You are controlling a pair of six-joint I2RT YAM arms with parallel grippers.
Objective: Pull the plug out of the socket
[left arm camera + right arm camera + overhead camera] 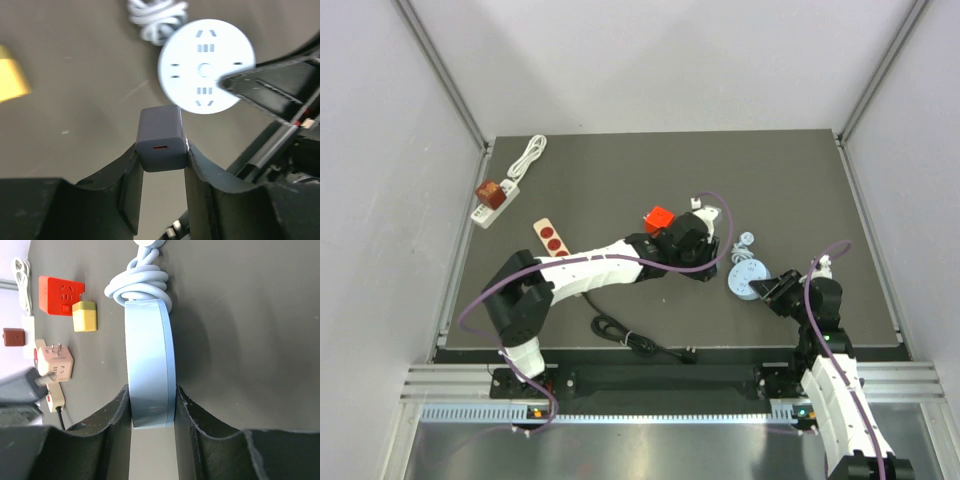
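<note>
A grey cube-shaped plug (pixel 160 137) with a USB port is pinched between my left gripper's (pixel 161 152) fingers. It hangs clear of the round pale-blue socket (pixel 205 65), which lies on the dark mat. The plug also shows at the left of the right wrist view (pixel 17 385). My right gripper (pixel 152 405) is shut on the edge of the round socket (pixel 150 365). From above, the socket (pixel 748 280) lies between the left gripper (pixel 705 262) and the right gripper (pixel 775 292).
The socket's coiled white cord (pixel 142 282) lies behind it. A red cube socket (pixel 659 218) with a yellow plug (pixel 84 316), a pink adapter (pixel 55 362), a strip with red buttons (pixel 552 237), a white strip (pixel 485 212) with a brown adapter (pixel 490 192) and a black cable (pixel 635 340) lie around.
</note>
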